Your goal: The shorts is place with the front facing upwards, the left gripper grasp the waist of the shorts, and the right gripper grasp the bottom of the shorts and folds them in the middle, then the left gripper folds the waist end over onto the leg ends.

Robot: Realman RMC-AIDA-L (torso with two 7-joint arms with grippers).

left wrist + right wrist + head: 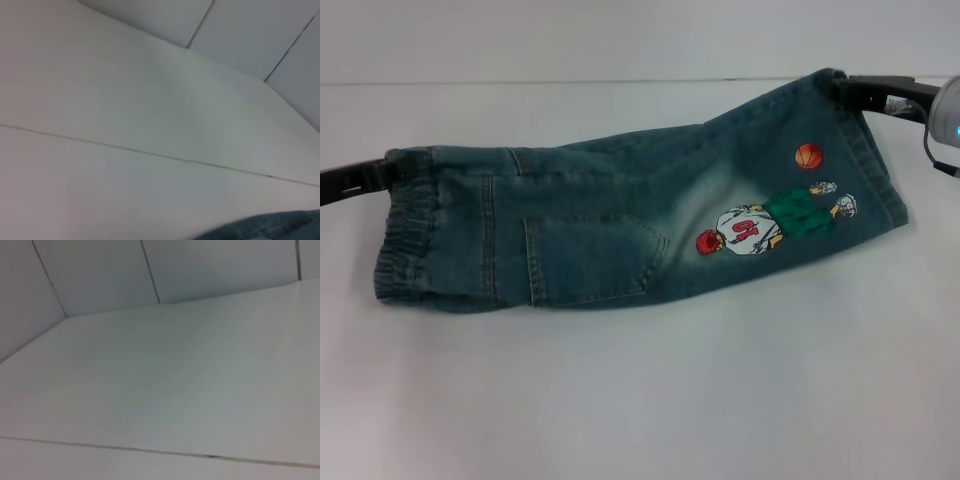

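Denim shorts (620, 230), blue-green, are seen in the head view stretched across the middle of the white counter (640, 400), folded lengthwise along the middle with the patch pocket (590, 258) and basketball-player print (770, 225) facing up. Bare counter fills the 6 o'clock part nearest the camera. The lower folded edge rests on the counter; the upper edge is held taut between the two claws. The waist of the shorts (405, 240), a ruched elastic band, sits at 9 o'clock. Its upper corner is gripped by the left claw (382, 172), whose all-black arm enters from the 9 o'clock edge; fingers are pressed together on the denim. The bottom of the shorts (875, 150), the stitched cuffs, is raised toward 2 o'clock, higher than the waist end. An orange ball print (809, 156) lies just beside the cuff. The cuff's top corner is pinched by the right claw (848, 92), fingers clamped on the fabric, grey wrist with a cyan light at the 3 o'clock edge. In the left wrist view only a sliver of the denim (270, 227) is caught at the frame edge. In the right wrist view only counter and wall panels are seen.
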